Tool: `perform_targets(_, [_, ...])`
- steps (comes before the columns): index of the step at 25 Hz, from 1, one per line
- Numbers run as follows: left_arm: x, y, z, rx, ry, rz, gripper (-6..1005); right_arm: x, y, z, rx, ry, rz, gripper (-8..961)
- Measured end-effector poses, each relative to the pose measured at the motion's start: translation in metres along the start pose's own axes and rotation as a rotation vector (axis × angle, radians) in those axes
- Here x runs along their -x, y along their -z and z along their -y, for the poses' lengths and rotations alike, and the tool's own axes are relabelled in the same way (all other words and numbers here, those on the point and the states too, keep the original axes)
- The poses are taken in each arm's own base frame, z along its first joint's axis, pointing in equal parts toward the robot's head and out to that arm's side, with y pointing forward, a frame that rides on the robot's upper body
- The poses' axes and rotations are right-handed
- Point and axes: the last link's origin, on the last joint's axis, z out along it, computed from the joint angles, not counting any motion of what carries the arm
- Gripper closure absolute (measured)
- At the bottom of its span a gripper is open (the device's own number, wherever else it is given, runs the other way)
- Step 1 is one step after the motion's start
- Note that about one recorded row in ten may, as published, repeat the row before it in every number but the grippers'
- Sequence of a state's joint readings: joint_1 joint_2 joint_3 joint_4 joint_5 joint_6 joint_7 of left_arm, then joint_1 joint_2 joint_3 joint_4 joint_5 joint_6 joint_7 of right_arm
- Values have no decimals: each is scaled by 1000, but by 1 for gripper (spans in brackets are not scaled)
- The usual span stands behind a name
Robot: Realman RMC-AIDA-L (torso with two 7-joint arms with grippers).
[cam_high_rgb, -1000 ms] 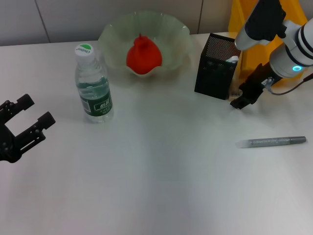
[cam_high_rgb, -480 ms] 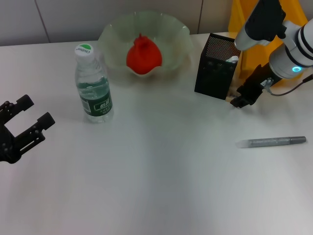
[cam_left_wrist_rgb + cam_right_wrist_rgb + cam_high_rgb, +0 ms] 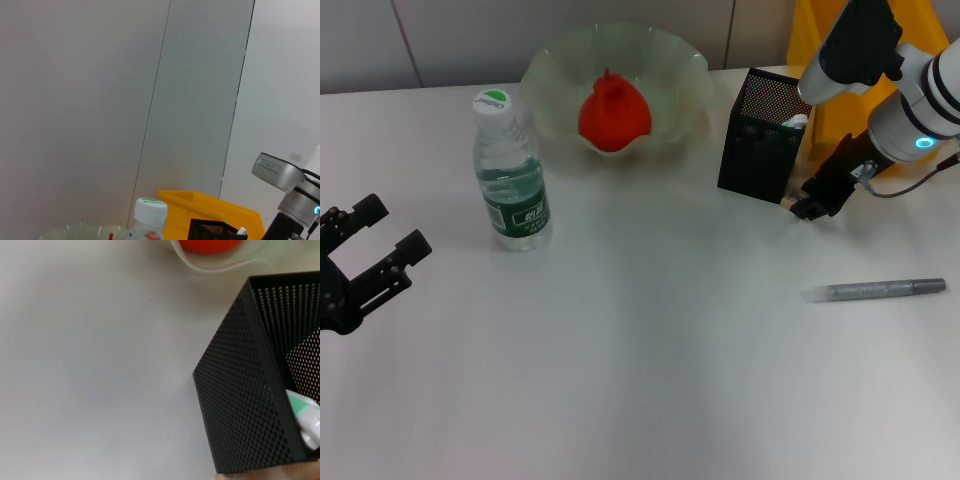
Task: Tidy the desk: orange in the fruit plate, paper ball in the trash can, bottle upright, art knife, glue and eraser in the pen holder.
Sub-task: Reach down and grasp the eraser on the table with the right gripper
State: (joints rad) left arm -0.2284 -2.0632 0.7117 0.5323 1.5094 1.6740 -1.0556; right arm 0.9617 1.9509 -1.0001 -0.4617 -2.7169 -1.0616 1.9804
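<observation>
Beside pen holder: right hand low, near its base; grip state unclear. Left hand apart.

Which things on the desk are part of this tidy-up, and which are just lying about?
Job items: orange in fruit plate; upright bottle; pen holder with a white-and-green item inside; yellow trash can; grey knife-like tool on the desk; right gripper low beside the holder.

Not involved: left gripper, parked open.
</observation>
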Motion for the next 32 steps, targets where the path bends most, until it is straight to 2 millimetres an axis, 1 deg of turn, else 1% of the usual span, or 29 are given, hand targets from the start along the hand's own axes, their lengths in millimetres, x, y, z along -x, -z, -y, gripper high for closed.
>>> perform_targets(8, [0,0,0,1,1,-1,260,2,-1,-1,0,-6,4,611])
perform_targets(18, [0,0,0,2,3,-1,260,1,-2,-2,2,-8,4,611])
perform_targets(32, [0,0,-1,5,3,-2,260,-4,-3,-3,2,-16,-3,622])
